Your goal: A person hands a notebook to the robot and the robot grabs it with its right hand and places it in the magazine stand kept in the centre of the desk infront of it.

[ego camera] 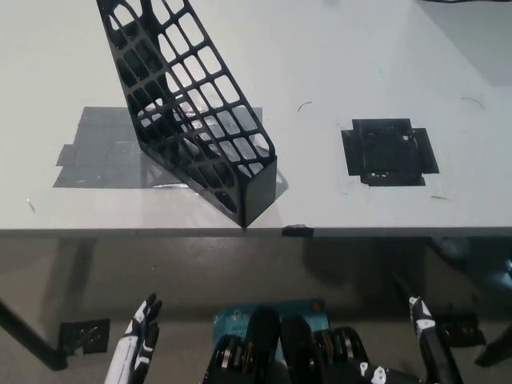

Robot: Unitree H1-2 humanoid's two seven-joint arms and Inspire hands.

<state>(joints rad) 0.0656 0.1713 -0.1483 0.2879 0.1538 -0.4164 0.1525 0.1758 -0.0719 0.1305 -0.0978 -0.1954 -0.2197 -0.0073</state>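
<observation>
I see the white desk (360,72) filling the upper part of my head view, its front edge running across the middle. On it stands the black lattice magazine stand (192,112), set at an angle on a grey tape patch (96,152), one corner right at the desk edge. A black tape square (390,152) lies well apart to its right. No notebook is in my view. My left hand (138,340) rests low below the desk, fingers apart, holding nothing. My right hand (428,336) is only partly visible; its fingers are open, holding nothing.
</observation>
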